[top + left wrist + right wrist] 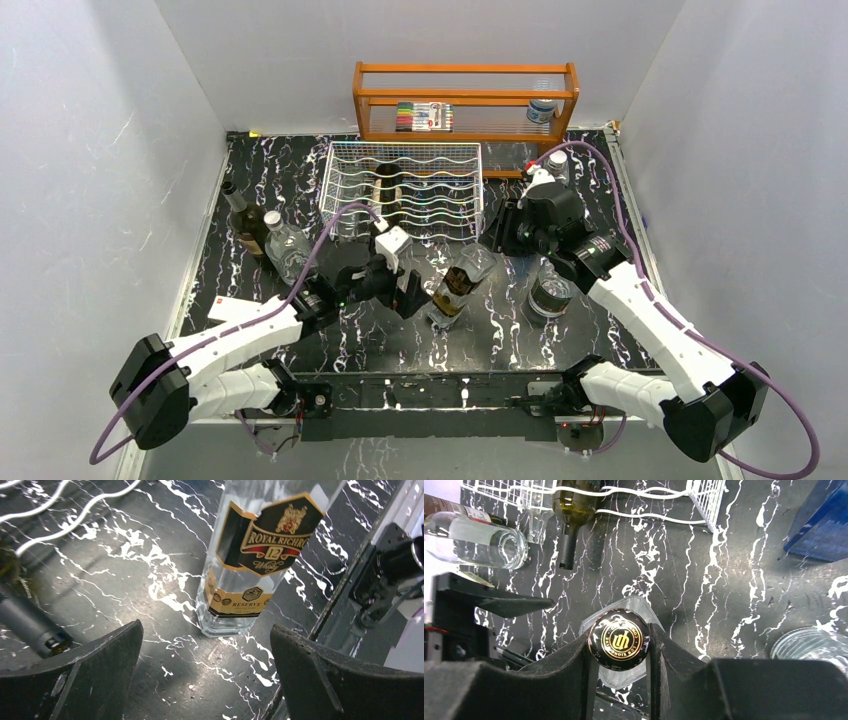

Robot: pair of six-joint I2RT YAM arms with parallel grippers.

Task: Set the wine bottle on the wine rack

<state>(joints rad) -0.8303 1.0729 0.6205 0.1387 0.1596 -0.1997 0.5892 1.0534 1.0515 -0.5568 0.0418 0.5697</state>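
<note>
Locate the wine rack [403, 190] at the rear centre of the table [285, 170], just in front of the orange shelf [465, 100]. Note one dark bottle [385, 185] lying in a rack cradle, neck toward the arms and poking out past the front wires. Find the labelled bottle [455, 290] held tilted above the table, in front of the rack and apart from it, between the two grippers. Read the black-and-gold whisky label [265, 535] on its clear body in the left wrist view. Identify the right gripper [483, 255] above this bottle, clenched on the black cap [619, 640], one finger [574, 670] pressed to each side. Identify the left gripper [412, 290] just beside the same bottle, well above the table, released, fingers [85, 675] spread wide, bottle base ahead of the gap and untouched. Note a second dark bottle [245, 222] and a clear bottle [285, 250] standing side by side near the left table edge, well apart from the labelled bottle. Note a glass jar [548, 293] just beside the right arm, near the labelled bottle but not touching it. Note markers [424, 115] and a small can [541, 110] on the shelf
</note>
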